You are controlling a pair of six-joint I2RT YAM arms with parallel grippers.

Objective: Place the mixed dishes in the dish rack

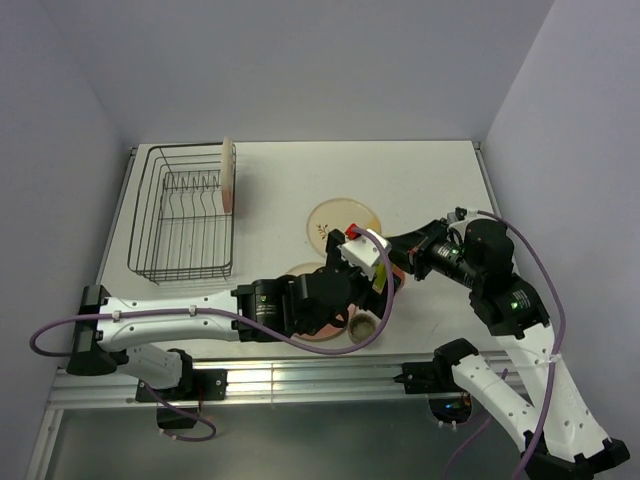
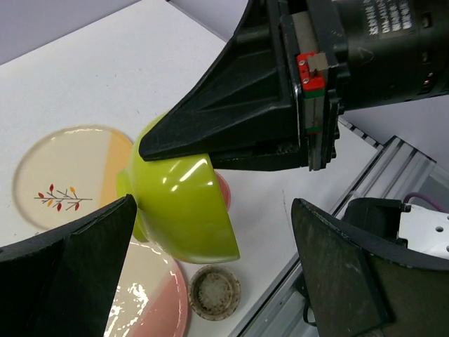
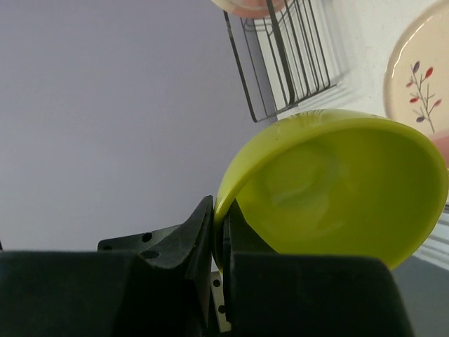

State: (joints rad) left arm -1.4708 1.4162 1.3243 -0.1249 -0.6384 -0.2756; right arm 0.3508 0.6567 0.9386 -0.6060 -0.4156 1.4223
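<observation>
The right gripper [image 3: 219, 235] is clamped on the rim of the green bowl [image 2: 184, 207], held above the table's near edge; the left gripper [image 2: 210, 270] spreads wide beside it.

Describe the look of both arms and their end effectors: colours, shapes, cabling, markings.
Both arms have white link shells with black joint housings and a purple cable looping along each. The left end effector has a white block with a red tab; its black wedge-shaped fingers are broad and flat. The right end effector has black triangular fingers under a cylindrical motor bearing white lettering, with a red and green part. A green light shows on the right arm.
</observation>
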